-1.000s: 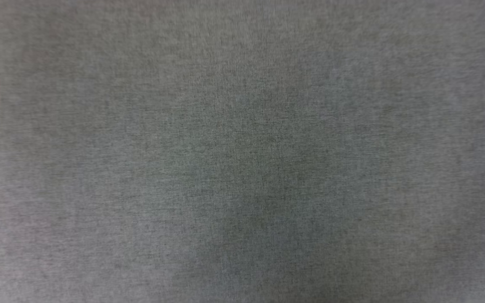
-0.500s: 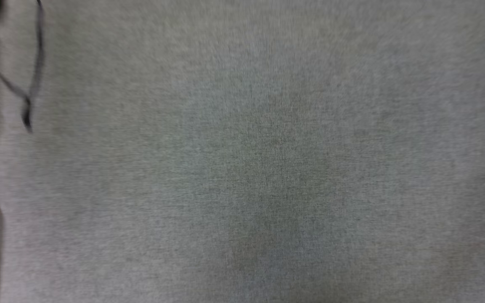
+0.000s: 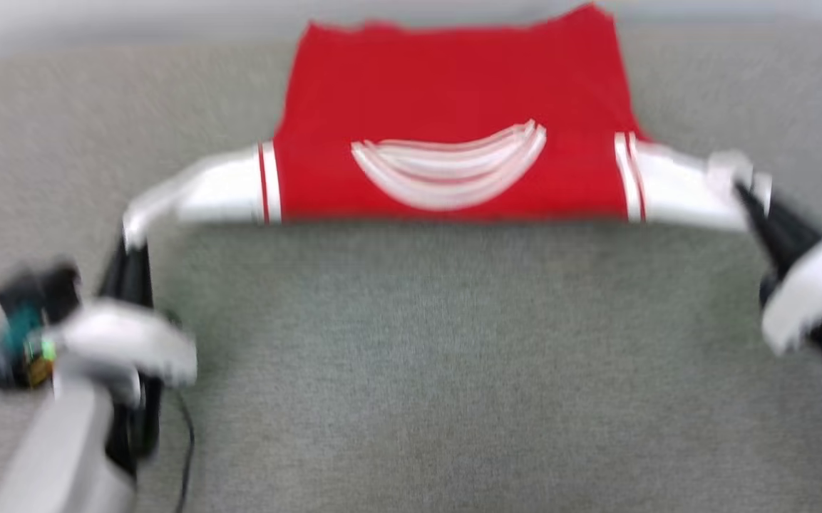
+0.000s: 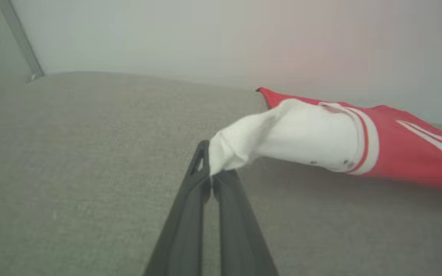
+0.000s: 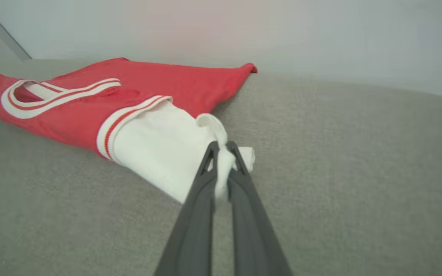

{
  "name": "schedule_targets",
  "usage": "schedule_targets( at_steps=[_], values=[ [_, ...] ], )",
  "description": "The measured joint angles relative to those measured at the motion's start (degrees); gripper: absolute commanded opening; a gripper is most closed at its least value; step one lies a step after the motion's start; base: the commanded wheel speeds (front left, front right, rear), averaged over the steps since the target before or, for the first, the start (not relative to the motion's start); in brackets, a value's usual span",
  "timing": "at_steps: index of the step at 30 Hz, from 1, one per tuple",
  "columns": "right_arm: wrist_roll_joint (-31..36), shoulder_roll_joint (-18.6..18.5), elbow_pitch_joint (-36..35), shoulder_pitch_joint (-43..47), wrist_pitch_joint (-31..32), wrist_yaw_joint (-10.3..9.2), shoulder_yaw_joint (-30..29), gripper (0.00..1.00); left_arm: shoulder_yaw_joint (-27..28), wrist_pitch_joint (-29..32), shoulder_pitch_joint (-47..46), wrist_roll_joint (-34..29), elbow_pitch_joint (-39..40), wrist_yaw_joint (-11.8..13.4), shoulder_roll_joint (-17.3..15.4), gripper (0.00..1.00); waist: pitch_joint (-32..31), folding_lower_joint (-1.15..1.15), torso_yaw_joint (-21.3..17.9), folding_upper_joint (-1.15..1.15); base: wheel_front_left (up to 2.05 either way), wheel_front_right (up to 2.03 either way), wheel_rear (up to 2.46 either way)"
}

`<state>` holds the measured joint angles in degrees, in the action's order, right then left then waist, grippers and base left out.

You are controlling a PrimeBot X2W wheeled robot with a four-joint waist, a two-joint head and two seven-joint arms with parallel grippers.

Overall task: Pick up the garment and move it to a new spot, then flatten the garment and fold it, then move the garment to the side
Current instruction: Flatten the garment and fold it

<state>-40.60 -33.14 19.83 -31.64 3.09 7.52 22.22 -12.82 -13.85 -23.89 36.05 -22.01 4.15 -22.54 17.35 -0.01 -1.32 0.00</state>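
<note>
Okay, head view is blurry. The garment (image 3: 453, 92) is a red jersey lying spread on the grey cloth-covered bench (image 3: 453, 370) at its far side, close to the pale wall (image 4: 167, 34). The far hem lies toward the wall and the white-and-red striped neck trim (image 3: 450, 160) faces the robot. No lettering or number can be seen on this side.

The left gripper (image 3: 129, 239) sits at the lower left. Its jaws are pinched shut on the tip of the white left sleeve (image 3: 211, 189), and the left wrist view shows the cloth bunched right at the fingertips (image 4: 190, 226). The right gripper (image 3: 742, 189) is at the right edge. Its jaws are closed on the end of the white right sleeve (image 3: 681, 192), and in the right wrist view a fold of white fabric is squeezed between the fingers (image 5: 244, 199).

Both sleeves are pulled outward and sideways. The near edge of the body looks lifted off the bench, with a shadow under it. A thin dark cable (image 3: 186, 442) hangs by the left arm.
</note>
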Motion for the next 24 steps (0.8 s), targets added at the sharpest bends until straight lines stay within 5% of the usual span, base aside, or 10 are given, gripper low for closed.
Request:
schedule_targets(
  at_steps=[10, 18, 20, 21, 24],
  values=[
    [5.50, 7.19, -10.06, 29.01, 5.50, 0.00, -12.29, 0.00, 0.15, 7.45, 26.82, 1.71, 15.78, 9.07, -2.12, 0.00, -10.16, -0.01, 0.43, 0.00, 0.00, 0.00, 0.00],
    [11.36, 13.28, -15.05, 45.98, 10.31, -0.01, -19.07, 0.02, -0.85, 11.21, 37.93, 2.94, 21.63, 12.95, -2.27, 0.00, -14.62, -0.01, 1.72, 0.00, 0.00, 0.00, 0.00],
    [11.87, 14.80, -16.08, 47.60, 11.62, -0.02, -20.05, 0.38, -1.49, 11.51, 38.97, 2.99, 22.24, 13.25, -1.69, 0.00, -15.48, -0.01, 2.00, 0.00, 0.00, 0.00, 0.00],
    [12.04, 15.58, -16.58, 48.13, 12.17, -0.02, -20.14, 1.00, -2.00, 11.62, 39.12, 2.83, 22.42, 13.57, -1.48, 0.00, -15.81, -0.01, 2.13, 0.00, 0.00, 0.00, 0.00],
    [12.57, 16.72, -18.44, 47.83, 13.61, -0.01, -20.52, 1.00, -3.55, 12.14, 38.98, 1.58, 23.16, 13.59, -1.45, 0.00, -16.45, -0.01, 2.57, 0.00, 0.00, 0.00, 0.00]
  ],
)
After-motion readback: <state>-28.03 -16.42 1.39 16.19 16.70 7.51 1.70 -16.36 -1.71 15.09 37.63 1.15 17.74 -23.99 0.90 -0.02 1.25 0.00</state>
